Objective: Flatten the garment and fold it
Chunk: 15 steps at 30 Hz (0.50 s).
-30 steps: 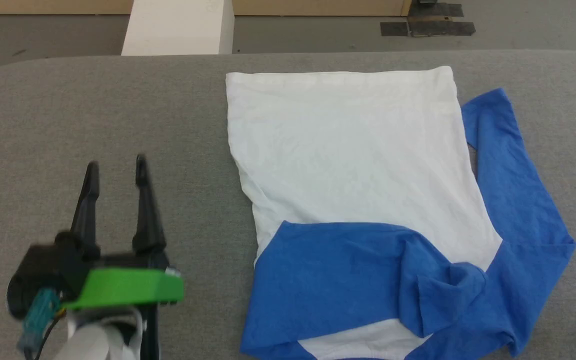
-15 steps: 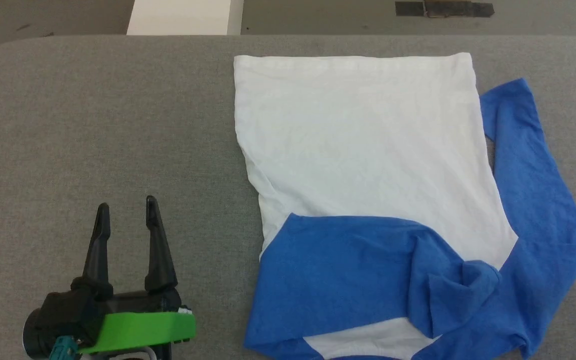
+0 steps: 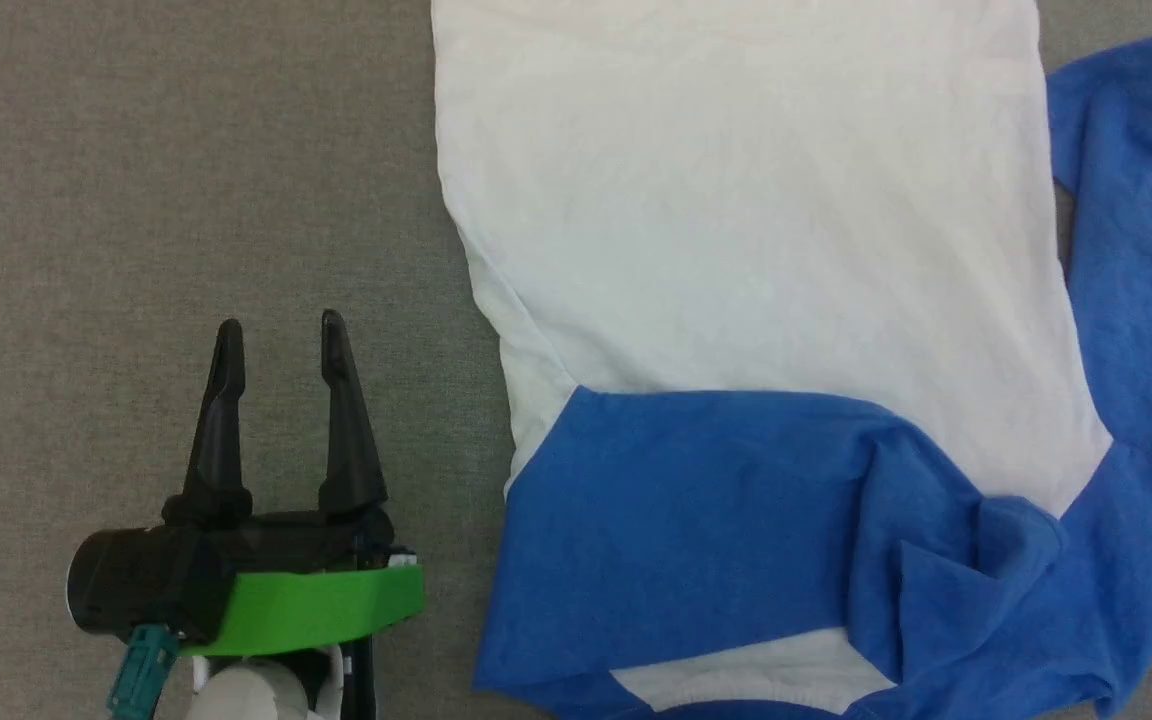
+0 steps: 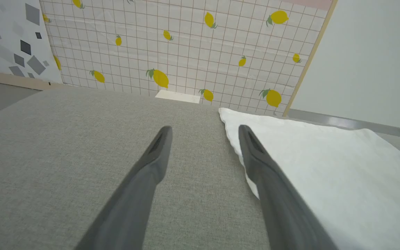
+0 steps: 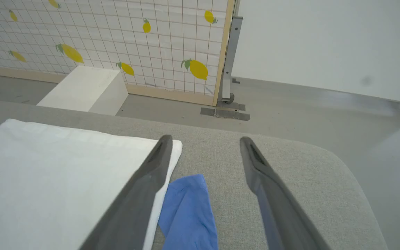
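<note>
Evidently the camera has dipped toward the garment (image 3: 736,220); left gripper (image 3: 280,322) and right gripper (image 5: 205,139) hover by it, fingers apart, empty, flattening pending.

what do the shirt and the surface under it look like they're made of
Garment: looks like thin, soft knit cloth, perhaps cotton jersey, matte; it lies limp with fine creases and bunched folds. Grey surface: seemingly woven upholstery fabric, matte, with a fine speckled weave.
</note>
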{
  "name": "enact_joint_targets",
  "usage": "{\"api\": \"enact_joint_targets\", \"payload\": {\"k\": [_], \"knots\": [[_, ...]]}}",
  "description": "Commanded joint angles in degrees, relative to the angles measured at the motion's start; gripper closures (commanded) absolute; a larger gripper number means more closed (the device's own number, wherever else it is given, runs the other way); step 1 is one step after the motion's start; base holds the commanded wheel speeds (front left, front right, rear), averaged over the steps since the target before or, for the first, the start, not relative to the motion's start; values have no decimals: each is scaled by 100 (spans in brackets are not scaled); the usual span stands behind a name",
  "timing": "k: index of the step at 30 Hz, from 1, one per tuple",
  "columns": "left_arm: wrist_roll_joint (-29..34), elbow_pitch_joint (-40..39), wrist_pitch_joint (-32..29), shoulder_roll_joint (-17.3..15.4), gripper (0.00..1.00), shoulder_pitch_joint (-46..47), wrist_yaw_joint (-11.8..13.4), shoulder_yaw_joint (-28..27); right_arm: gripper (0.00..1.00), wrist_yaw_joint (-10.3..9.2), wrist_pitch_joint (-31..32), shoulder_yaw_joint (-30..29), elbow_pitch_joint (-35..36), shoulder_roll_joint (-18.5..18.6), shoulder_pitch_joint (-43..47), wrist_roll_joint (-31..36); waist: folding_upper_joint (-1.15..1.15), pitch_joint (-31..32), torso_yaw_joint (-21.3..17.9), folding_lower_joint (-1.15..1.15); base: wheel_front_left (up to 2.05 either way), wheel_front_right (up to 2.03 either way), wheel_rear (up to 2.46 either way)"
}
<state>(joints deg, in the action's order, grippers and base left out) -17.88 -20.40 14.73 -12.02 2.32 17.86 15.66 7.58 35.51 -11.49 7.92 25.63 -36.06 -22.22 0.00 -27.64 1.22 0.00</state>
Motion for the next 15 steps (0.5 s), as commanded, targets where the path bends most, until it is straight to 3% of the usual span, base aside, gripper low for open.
{"api": "enact_joint_targets", "payload": {"k": [1,10,15], "knots": [[97,27,27,62,0,115,-51,8,0,-9,172,91,-159,38,-117,-49,0,-576,121,0,0,0,0],[252,163,27,381,0,367,-303,115,0,-9,724,207,-1029,603,-497,-9,0,-1061,517,0,0,0,0],[308,203,27,484,0,368,-398,75,0,-9,708,211,-1281,592,-498,-59,0,-1187,654,0,0,0,0]]}}
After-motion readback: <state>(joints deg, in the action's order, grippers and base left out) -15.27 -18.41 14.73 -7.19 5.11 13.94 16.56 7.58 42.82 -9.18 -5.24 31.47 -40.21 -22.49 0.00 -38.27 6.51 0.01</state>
